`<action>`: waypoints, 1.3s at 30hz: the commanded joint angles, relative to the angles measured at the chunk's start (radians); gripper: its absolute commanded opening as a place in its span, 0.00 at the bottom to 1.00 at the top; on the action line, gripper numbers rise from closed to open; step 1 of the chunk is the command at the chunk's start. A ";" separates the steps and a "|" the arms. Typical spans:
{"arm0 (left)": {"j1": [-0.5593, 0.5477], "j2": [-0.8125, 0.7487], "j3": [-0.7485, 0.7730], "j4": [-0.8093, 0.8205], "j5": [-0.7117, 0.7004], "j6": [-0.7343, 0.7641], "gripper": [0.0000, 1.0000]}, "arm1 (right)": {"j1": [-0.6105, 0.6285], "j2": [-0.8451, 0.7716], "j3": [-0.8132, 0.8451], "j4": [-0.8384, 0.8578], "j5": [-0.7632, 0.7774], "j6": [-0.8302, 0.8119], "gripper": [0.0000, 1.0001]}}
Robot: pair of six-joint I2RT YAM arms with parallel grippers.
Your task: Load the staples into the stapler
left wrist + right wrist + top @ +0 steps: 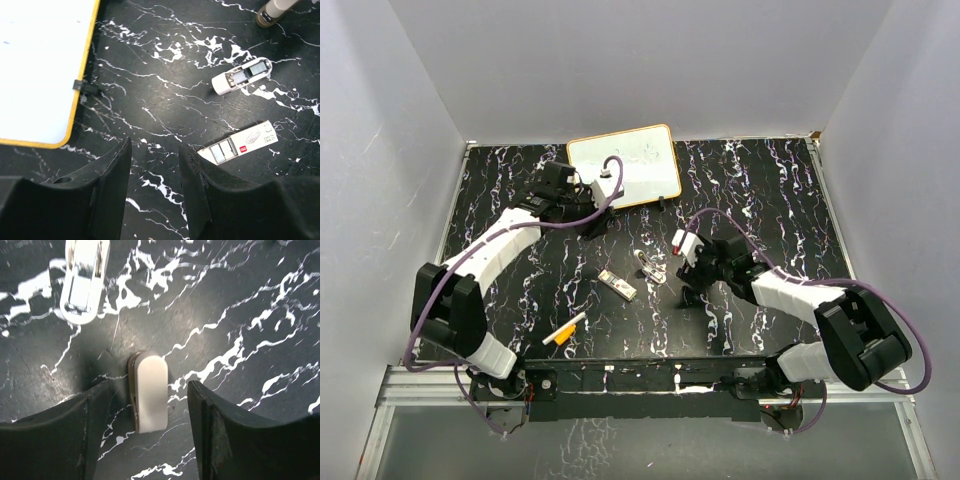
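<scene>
Lying flat at the middle of the table [770, 190]: staples [618, 285], a small white pack with a grey strip showing, held by nothing; just left and near of the stapler [650, 265], apart from it.
Stapler: white, opened, its metal channel facing up; free of both arms.
Left gripper [155, 150]: a little left of centre, beside the whiteboard [625, 168]; jaws moderately apart, nothing between them.
Right gripper [150, 385]: right of the stapler; jaws wide, straddling a white rounded piece [150, 405] that rests on the table with a gap on each side; what the piece is cannot be told.
Marker pen [565, 330]: near left, idle.
Hazards, as judged: pack thin and flat, so fingertips may skid it away rather than lift it; stapler unbraced, so a pushed-in strip could shove it aside; a descending right arm could knock the straddled piece.
</scene>
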 commanded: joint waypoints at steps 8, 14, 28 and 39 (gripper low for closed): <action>0.005 0.206 0.049 -0.119 0.370 0.423 0.46 | -0.012 -0.025 0.274 -0.216 -0.159 0.152 0.68; 0.003 0.285 0.063 -0.124 0.535 0.616 0.50 | -0.012 0.050 0.322 -0.247 -0.260 0.317 0.60; -0.065 0.483 0.249 -0.282 0.602 0.829 0.57 | -0.071 0.047 0.314 -0.240 -0.257 0.388 0.55; -0.088 0.522 0.302 -0.384 0.602 0.891 0.46 | -0.076 0.055 0.303 -0.244 -0.270 0.377 0.54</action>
